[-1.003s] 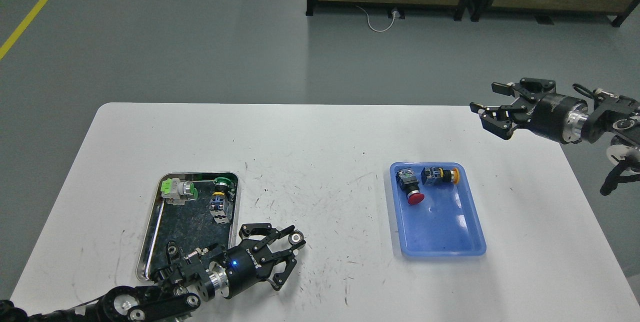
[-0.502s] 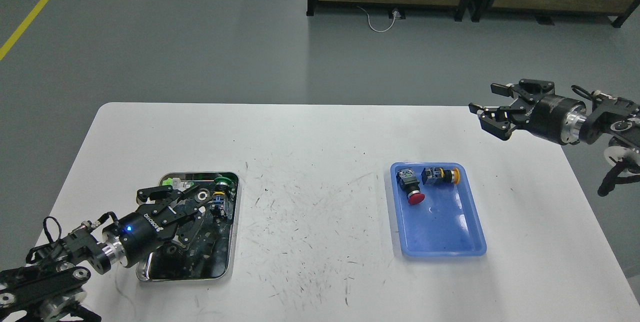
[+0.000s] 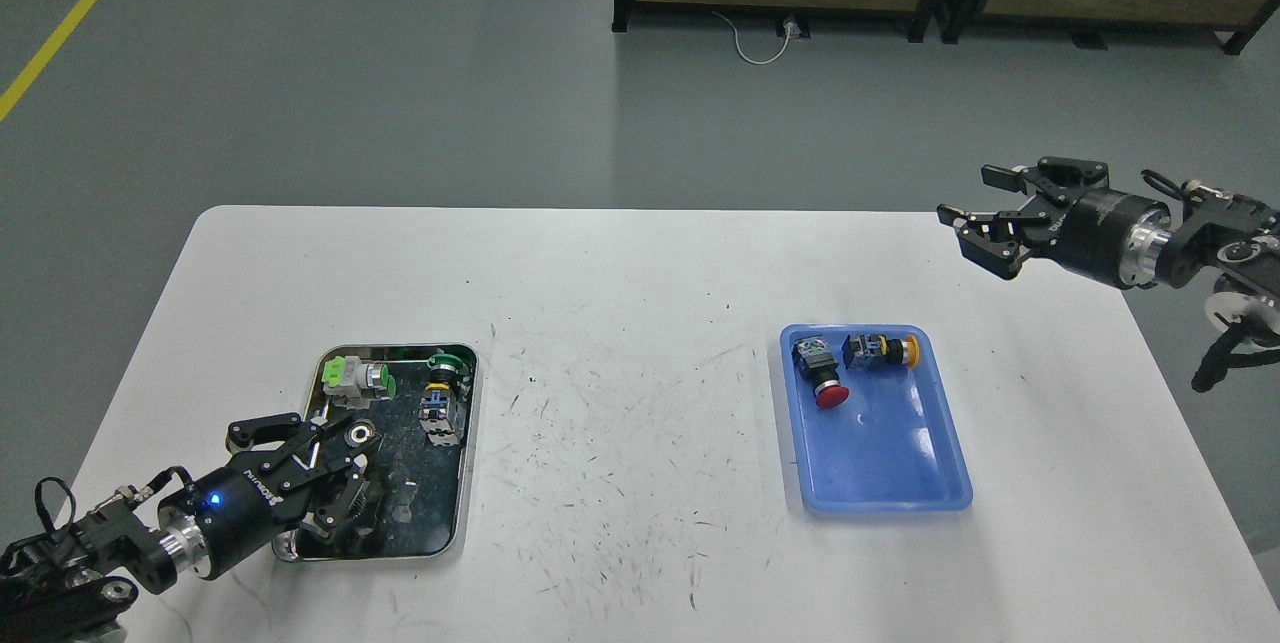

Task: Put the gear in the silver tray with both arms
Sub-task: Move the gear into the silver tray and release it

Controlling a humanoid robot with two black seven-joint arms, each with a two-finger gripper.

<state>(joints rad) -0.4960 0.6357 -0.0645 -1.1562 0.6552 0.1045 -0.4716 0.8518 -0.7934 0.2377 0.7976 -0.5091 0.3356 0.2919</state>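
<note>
White table (image 3: 640, 303), scuffed with fine dark marks, filling most of the head view; all places below given relative to the silver tray (image 3: 468, 468).

Silver tray on the table's left part, long side running away from the camera, dark mirror bottom. Inside it, at the far end: a green-and-white push-button switch (image 3: 356, 381) in the far left corner, a green-capped switch (image 3: 448, 365) in the far right corner, a blue-and-white contact block (image 3: 437, 418) just nearer than that one. All three lying within the rim.

Blue plastic tray (image 3: 880, 463) well to the right of the silver tray, on the table's right part. At its far end, a red mushroom button (image 3: 822, 378) and, beside it, a yellow-capped switch (image 3: 880, 350).

Left arm entering from the lower left corner, left gripper (image 3: 320, 448) over the silver tray's near left corner, fingers spread, nothing between them, blue light on its body.

Right arm entering from the right edge, right gripper (image 3: 985, 213) far to the right of the silver tray, beyond the blue tray and off the table's far right corner, raised, fingers parted and empty.
</note>
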